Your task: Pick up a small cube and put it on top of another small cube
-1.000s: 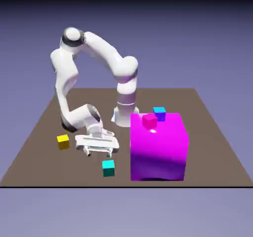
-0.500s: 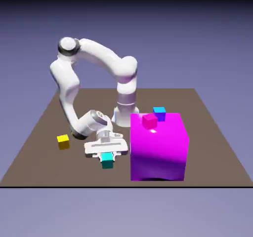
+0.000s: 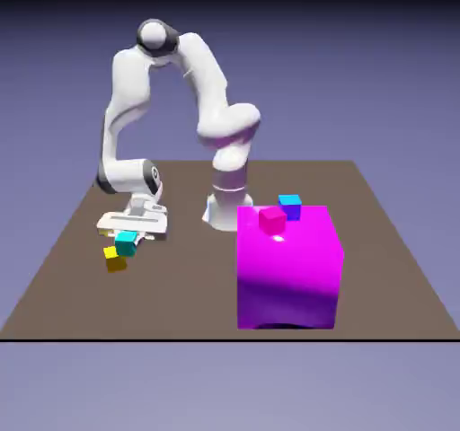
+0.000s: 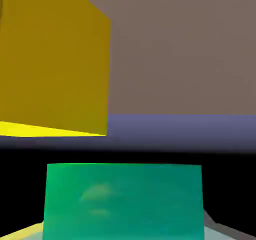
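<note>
My gripper (image 3: 127, 241) is shut on the small cyan cube (image 3: 126, 243) and holds it just above the table at the exterior view's left. The yellow cube (image 3: 114, 259) rests on the table right below and slightly left of the held cube. In the hand view the cyan cube (image 4: 124, 200) fills the bottom middle and hides most of my fingertips, while the yellow cube (image 4: 52, 59) looms large at the upper left.
A big magenta block (image 3: 288, 268) stands at the front right, with a small pink cube (image 3: 271, 219) on top. A small blue cube (image 3: 289, 206) sits behind it. The arm's base (image 3: 225, 206) is at the table's far middle.
My gripper shut on the cyan cube near the magenta block, lifted it and carried it to the exterior view's left, stopping just above the yellow cube.
</note>
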